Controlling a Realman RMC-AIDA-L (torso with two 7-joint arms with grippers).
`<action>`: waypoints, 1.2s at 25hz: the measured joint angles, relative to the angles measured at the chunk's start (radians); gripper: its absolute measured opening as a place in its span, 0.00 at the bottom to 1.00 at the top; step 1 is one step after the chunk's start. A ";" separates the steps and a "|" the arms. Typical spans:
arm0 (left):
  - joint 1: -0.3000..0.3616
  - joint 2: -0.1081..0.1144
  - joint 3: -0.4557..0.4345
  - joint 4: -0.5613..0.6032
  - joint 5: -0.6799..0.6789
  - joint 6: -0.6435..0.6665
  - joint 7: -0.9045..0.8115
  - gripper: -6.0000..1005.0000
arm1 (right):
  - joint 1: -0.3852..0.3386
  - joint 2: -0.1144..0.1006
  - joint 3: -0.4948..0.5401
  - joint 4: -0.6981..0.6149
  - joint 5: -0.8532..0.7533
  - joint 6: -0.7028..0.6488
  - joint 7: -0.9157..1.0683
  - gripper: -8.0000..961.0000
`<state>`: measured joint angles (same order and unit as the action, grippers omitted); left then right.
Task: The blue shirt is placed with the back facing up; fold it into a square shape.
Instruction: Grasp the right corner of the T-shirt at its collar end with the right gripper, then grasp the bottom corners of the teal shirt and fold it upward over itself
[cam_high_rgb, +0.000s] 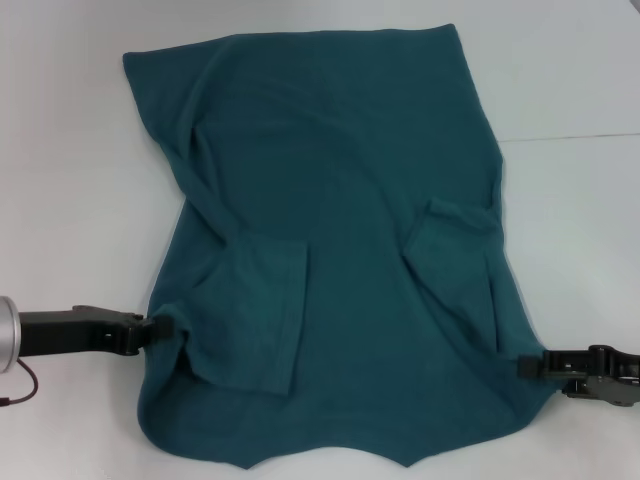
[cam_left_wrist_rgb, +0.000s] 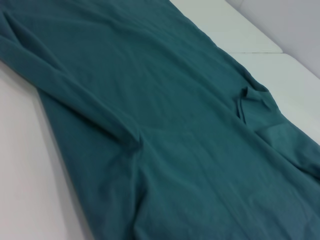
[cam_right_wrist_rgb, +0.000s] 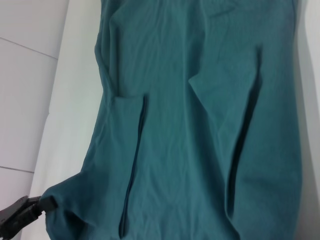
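Between the left hand (cam_high_rgb: 158, 327) and right hand (cam_high_rgb: 524, 366), the left gripping an edge and the right closing on one, lies the blue shirt (cam_high_rgb: 340, 260).

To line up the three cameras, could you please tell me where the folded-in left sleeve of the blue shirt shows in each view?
Head view: the left sleeve lies folded onto the blue shirt, lower left of centre, beside the left gripper.
Left wrist view: the left sleeve lies at lower centre; the far sleeve shows too.
Right wrist view: the left sleeve is the flap toward the left.
Shared landmark: the other folded sleeve.
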<state>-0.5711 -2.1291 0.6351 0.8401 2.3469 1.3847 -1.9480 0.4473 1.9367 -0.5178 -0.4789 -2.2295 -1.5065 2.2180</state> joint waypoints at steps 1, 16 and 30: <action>0.001 0.000 0.000 0.000 0.000 0.000 0.000 0.01 | -0.001 0.001 0.000 -0.001 0.000 0.001 -0.003 0.67; 0.004 0.002 0.000 0.000 0.000 0.001 -0.009 0.01 | -0.028 0.005 0.008 -0.009 0.001 0.011 -0.033 0.19; 0.062 0.004 -0.042 0.029 0.010 0.015 -0.063 0.01 | -0.075 0.005 0.114 -0.009 0.005 0.004 -0.117 0.04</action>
<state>-0.5095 -2.1255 0.5933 0.8693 2.3569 1.3993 -2.0107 0.3725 1.9417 -0.4037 -0.4882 -2.2243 -1.5027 2.1014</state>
